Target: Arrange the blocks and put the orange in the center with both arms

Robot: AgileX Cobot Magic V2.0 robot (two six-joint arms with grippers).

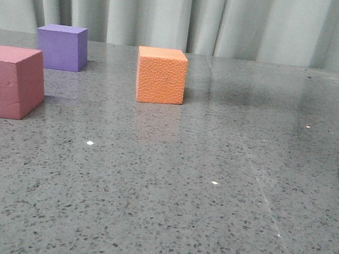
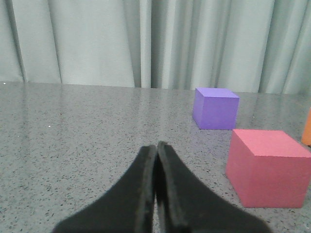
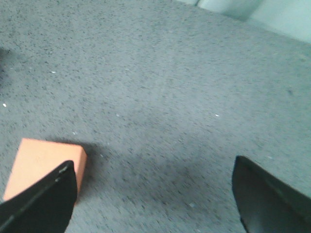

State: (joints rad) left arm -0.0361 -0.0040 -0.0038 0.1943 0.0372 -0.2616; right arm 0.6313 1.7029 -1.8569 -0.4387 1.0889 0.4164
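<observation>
In the front view, a grey speckled stone-look table [image 1: 208, 218] is filling the frame, glossy enough to be throwing faint reflections, and pale grey-green curtains [image 1: 232, 20] are hanging in folds along its far edge. The orange cube [image 1: 161, 75] is sitting upright near the middle of the table, well apart from the purple cube [image 1: 62, 47] further back on the left and the pink-red cube [image 1: 9, 81] nearer the camera at the left edge; no arm is showing here. In the left wrist view, the left gripper [image 2: 156, 150] is hovering low over the bare table with its black fingers pressed together, holding nothing, while the pink-red cube [image 2: 268, 167] and the purple cube [image 2: 215, 108] are standing off to one side before the curtains. In the right wrist view, slightly blurred, the right gripper [image 3: 153, 187] is spreading its fingers wide above the table, and the orange cube [image 3: 41, 167] is lying partly behind one finger [image 3: 46, 201], outside the gap.
</observation>
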